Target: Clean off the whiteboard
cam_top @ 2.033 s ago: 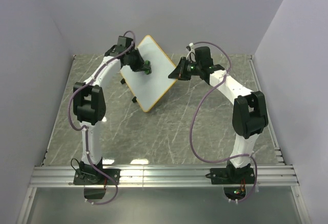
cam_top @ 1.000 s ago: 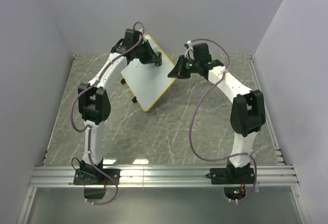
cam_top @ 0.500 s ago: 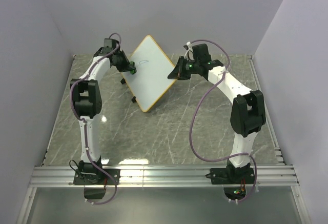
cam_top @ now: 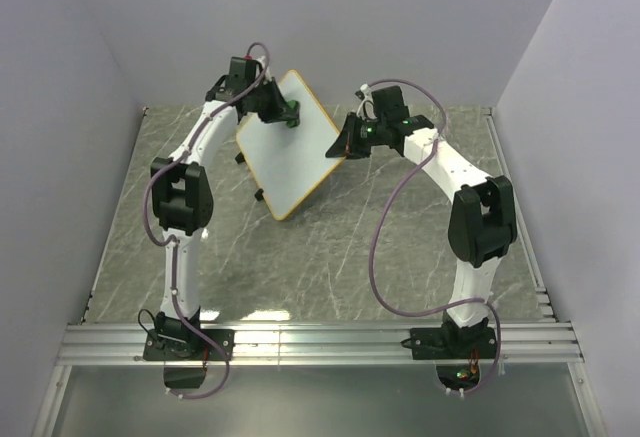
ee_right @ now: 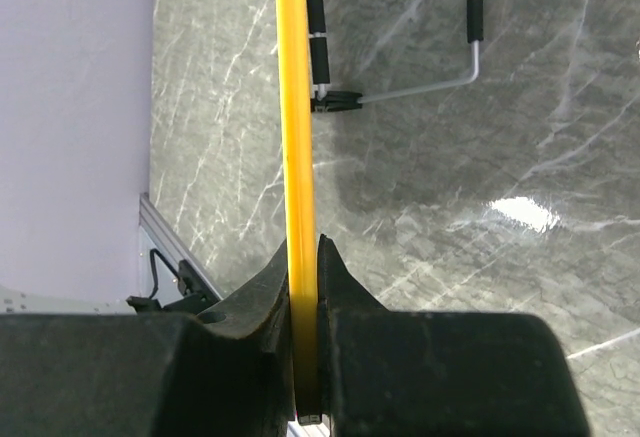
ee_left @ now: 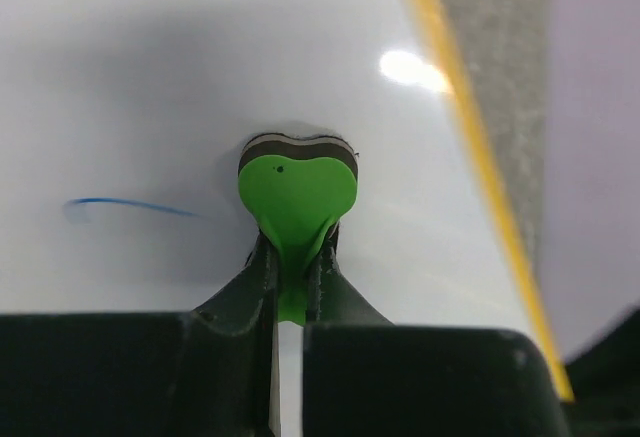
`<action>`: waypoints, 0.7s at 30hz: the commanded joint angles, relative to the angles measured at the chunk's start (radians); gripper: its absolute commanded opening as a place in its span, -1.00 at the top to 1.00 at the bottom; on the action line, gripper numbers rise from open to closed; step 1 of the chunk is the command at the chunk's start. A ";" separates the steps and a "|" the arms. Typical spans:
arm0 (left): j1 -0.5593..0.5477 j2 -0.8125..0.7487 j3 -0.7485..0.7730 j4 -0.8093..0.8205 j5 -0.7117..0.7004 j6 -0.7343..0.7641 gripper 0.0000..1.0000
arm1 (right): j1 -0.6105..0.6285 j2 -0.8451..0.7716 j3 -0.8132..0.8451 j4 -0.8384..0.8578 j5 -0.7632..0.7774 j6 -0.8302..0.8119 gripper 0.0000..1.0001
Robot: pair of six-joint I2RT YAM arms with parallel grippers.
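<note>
**Two robot arms attend a tilted whiteboard at the back of a marbled counter**

Seen from above, the whiteboard (cam_top: 288, 162) stands propped at an angle in the upper centre of the frame, one corner pointing toward the bottom, on the grey-veined counter (cam_top: 330, 247). The left hand (cam_top: 283, 111), at the board's upper edge, is pinching a green eraser (ee_left: 297, 189) whose dark felt face is pressed flat against the white surface. In the left wrist view a thin blue stroke (ee_left: 130, 205) lies just to the left of it. The right hand (cam_top: 347, 142), at the board's right corner, is pressed together on the orange-yellow frame (ee_right: 296, 157), which runs edge-on up the middle of the right wrist view. The board's wire stand (ee_right: 420, 85) shows beyond it.
</note>
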 commanded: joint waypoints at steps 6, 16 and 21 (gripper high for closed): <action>-0.072 0.060 0.025 0.008 0.125 -0.016 0.99 | 0.078 0.052 0.036 -0.203 0.073 -0.128 1.00; 0.096 0.198 -0.047 -0.134 -0.030 0.054 0.99 | 0.078 0.049 0.033 -0.219 0.093 -0.143 1.00; 0.125 0.206 -0.111 -0.147 -0.055 0.080 0.99 | 0.077 0.056 0.039 -0.208 0.093 -0.135 1.00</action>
